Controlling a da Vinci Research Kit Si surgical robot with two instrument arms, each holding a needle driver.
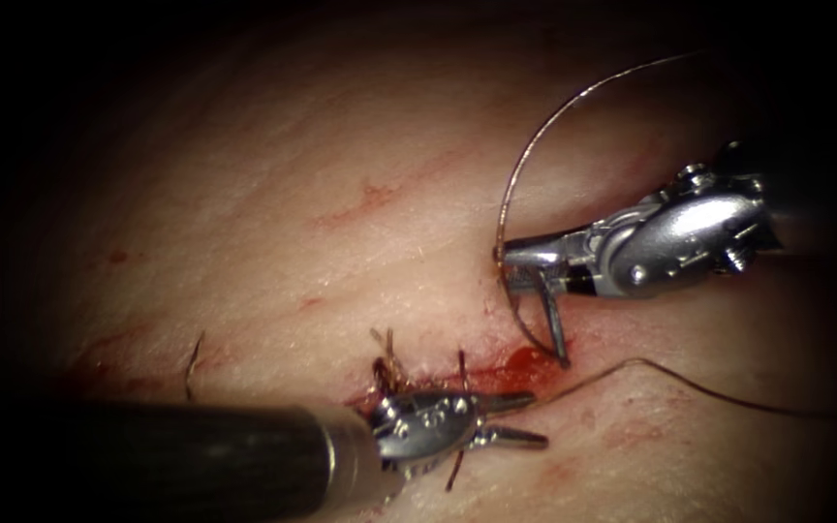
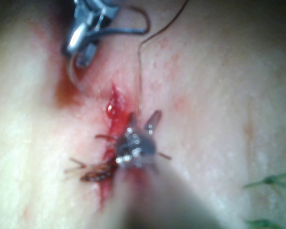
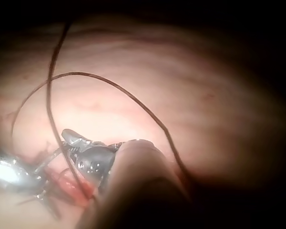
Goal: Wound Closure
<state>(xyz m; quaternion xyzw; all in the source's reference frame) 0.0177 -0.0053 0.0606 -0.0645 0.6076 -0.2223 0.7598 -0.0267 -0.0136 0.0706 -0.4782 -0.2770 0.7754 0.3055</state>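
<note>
The cut [image 1: 438, 378] runs across the tissue [image 1: 273, 223], with red fluid [image 1: 527, 366] at its right end. My right tool [image 1: 532, 308] stands over that end with its jaws nearly closed, both roughly level. The needle [image 1: 516, 315] hangs down from the two jaws, held in their grip, and its lower end meets the tissue beside the fluid. Thread [image 1: 573, 102] rises from its lower end in a tall arc. My left tool [image 1: 539, 418] lies along the cut, open and holding nothing. A second strand [image 1: 636, 362] runs right from near its upper jaw.
A tied stitch with short cut ends [image 1: 389, 360] sits on the cut just behind the left tool's wrist, and another dark stitch [image 1: 461, 373] crosses it. A loose thread end [image 1: 192, 366] lies further left. In the right wrist view a wide thread loop [image 3: 109, 86] hangs above the jaws.
</note>
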